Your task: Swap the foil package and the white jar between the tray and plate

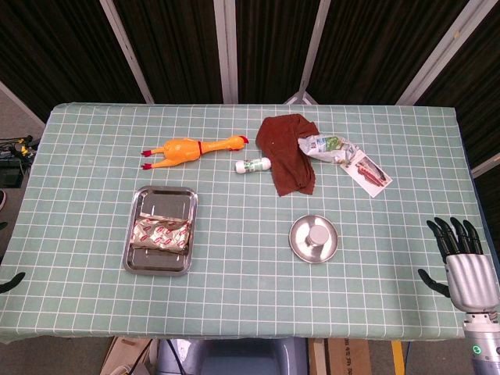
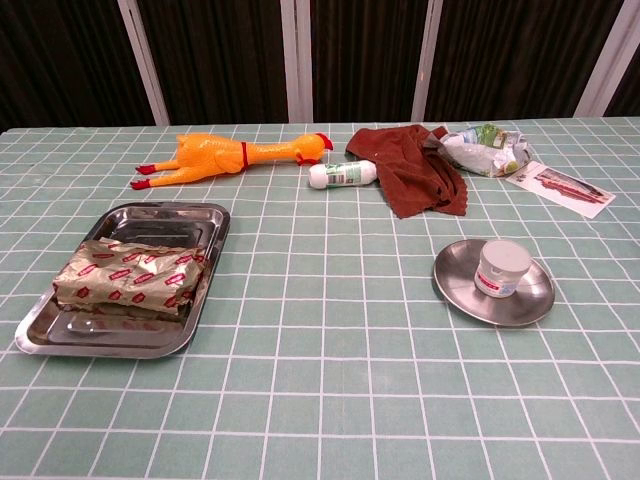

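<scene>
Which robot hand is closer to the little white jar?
Right. The right robot hand hovers over the table near its right edge, well to the right of the white jar. The left robot hand barely shows at the far left edge.

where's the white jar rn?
The white jar stands upright on the plate, on the table's right side in both views, in front of the brown cloth.

Shiny metal tray point(image 2: 212, 222) holds a crinkled foil package point(image 2: 128, 275); right of it, a polished metal plate point(image 2: 455, 290) (mirror-smooth) carries a glossy white plastic jar point(image 2: 501, 268).
</scene>
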Controlling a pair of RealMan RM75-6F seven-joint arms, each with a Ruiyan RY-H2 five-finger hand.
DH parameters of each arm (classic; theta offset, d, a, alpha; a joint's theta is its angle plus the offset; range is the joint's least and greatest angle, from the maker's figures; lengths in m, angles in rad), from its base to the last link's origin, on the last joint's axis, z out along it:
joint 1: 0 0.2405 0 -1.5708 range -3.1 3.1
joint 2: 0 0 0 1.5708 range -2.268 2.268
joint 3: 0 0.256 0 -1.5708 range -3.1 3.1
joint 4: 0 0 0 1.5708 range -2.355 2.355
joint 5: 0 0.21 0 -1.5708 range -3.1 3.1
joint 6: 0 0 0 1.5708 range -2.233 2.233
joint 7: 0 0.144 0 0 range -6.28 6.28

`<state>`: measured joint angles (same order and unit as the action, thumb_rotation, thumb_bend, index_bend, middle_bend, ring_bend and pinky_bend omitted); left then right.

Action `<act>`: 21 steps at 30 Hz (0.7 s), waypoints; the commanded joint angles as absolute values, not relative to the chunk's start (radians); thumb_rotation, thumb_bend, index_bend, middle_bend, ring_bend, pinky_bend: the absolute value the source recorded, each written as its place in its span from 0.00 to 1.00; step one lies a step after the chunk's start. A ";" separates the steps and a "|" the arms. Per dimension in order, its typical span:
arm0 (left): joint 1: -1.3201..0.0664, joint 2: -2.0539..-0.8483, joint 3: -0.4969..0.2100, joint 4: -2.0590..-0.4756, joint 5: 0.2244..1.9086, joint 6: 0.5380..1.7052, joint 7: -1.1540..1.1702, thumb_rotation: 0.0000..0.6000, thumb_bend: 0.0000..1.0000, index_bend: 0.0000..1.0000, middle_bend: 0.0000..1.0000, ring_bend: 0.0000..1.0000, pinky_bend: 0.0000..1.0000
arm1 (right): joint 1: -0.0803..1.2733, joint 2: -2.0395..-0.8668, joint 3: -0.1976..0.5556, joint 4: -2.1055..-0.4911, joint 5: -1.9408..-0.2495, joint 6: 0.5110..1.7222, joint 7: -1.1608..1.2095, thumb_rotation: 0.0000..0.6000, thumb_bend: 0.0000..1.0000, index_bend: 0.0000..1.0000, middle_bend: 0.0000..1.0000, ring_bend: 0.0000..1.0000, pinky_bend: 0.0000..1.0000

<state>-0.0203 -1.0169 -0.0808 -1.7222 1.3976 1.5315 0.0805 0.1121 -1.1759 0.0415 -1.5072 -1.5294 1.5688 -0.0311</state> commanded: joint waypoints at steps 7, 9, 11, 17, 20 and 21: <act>-0.030 -1.028 -0.077 -1.719 1.410 1.521 0.088 1.00 0.02 0.18 0.00 0.00 0.04 | 0.104 -1.172 0.045 -1.522 -1.531 1.567 -0.047 1.00 0.21 0.12 0.13 0.00 0.00; -0.031 -1.031 -0.078 -1.716 1.415 1.525 0.086 1.00 0.01 0.18 0.00 0.00 0.04 | 0.102 -1.170 0.045 -1.527 -1.529 1.562 -0.050 1.00 0.20 0.12 0.13 0.00 0.00; -0.033 -1.035 -0.082 -1.711 1.416 1.529 0.080 1.00 0.00 0.18 0.00 0.00 0.04 | 0.101 -1.169 0.047 -1.529 -1.525 1.559 -0.052 1.00 0.20 0.12 0.13 0.00 0.00; -0.040 -1.041 -0.085 -1.697 1.402 1.511 0.074 1.00 0.00 0.18 0.00 0.00 0.04 | 0.097 -1.166 0.051 -1.536 -1.503 1.538 -0.063 1.00 0.20 0.12 0.13 0.00 0.00; -0.038 -1.038 -0.082 -1.703 1.405 1.515 0.076 1.00 0.00 0.18 0.00 0.00 0.04 | 0.096 -1.166 0.053 -1.540 -1.503 1.536 -0.065 1.00 0.20 0.12 0.13 0.00 0.00; -0.037 -1.036 -0.082 -1.705 1.404 1.516 0.075 1.00 0.00 0.17 0.00 0.00 0.04 | 0.095 -1.165 0.054 -1.541 -1.503 1.537 -0.066 1.00 0.20 0.12 0.13 0.00 0.00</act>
